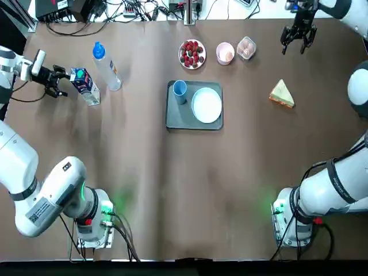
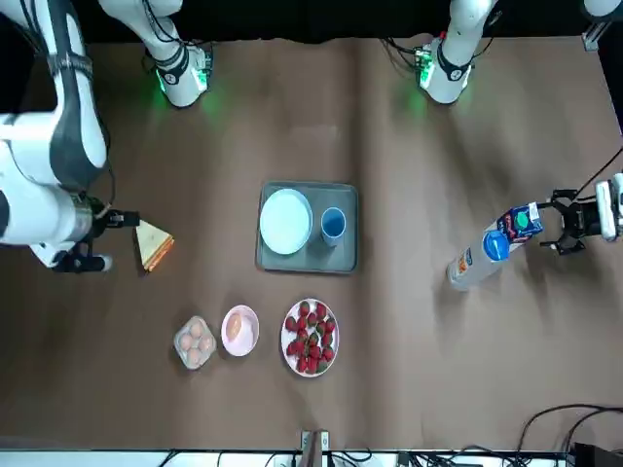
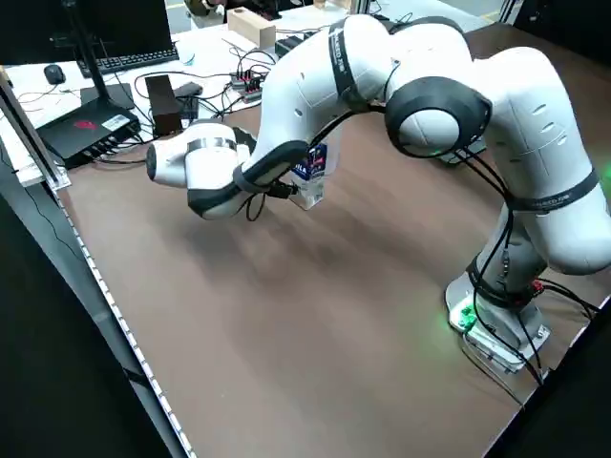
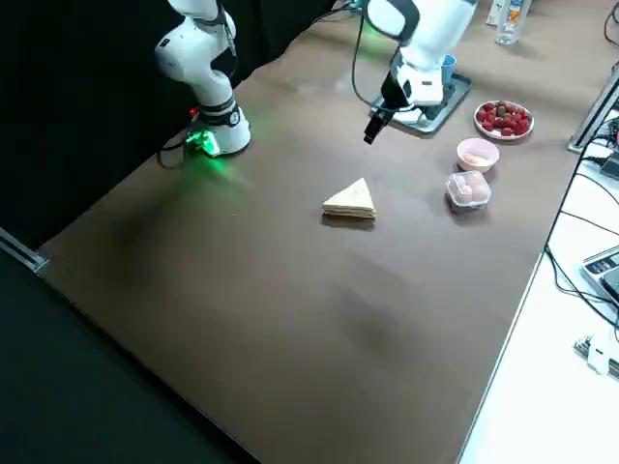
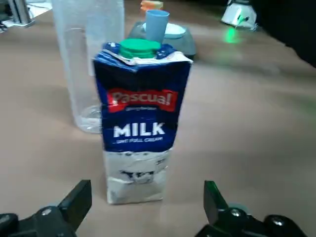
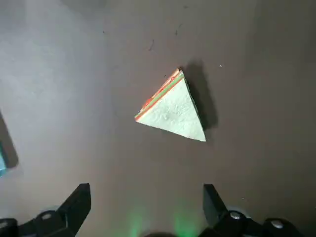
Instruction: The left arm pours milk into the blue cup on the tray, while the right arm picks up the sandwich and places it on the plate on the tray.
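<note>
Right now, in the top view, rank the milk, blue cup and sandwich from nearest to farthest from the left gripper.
1. The milk, right beside the open left gripper.
2. The blue cup, on the tray mid-table.
3. The sandwich, far across on the right arm's side.

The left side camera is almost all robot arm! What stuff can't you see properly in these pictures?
- Left side view: the left arm covers most of the milk and the tray; the sandwich is hidden behind it.
- Right side view: the right arm hides most of the tray and the plate.
- Top view: what sits in the pink bowl is too small to tell.
- Left wrist view: the milk blocks part of the clear bottle.
</note>
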Robot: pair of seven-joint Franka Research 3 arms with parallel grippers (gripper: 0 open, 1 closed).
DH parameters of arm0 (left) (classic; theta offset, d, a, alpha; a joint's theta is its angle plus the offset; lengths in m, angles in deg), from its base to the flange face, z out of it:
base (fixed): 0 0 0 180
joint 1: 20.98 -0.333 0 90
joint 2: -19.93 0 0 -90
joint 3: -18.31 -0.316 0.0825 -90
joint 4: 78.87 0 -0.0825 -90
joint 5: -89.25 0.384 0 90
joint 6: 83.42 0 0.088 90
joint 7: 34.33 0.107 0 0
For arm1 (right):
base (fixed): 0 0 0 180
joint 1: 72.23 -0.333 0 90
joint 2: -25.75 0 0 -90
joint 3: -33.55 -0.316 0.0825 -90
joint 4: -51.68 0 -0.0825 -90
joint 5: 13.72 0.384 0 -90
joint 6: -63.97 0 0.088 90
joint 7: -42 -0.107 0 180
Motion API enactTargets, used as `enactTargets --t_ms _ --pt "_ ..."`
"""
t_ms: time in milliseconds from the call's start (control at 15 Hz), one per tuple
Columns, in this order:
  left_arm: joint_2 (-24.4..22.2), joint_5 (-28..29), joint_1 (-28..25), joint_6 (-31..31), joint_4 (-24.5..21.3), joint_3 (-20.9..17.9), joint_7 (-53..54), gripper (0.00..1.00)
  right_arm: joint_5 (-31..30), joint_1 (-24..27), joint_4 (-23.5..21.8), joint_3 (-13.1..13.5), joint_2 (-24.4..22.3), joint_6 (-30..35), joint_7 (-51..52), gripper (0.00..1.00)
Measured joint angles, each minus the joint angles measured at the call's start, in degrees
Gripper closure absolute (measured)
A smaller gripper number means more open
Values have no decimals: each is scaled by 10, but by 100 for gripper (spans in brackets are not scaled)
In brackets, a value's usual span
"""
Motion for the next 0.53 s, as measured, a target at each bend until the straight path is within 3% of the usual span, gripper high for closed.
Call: enactTargets --t_ms 267,533 --pt "15 -21 -8 -11 -24 0 30 0 8 27 0 1 43 -8 74 0" --pt "27 -61 -15 -12 -59 1 72 0 93 98 0 3 75 -9 216 0"
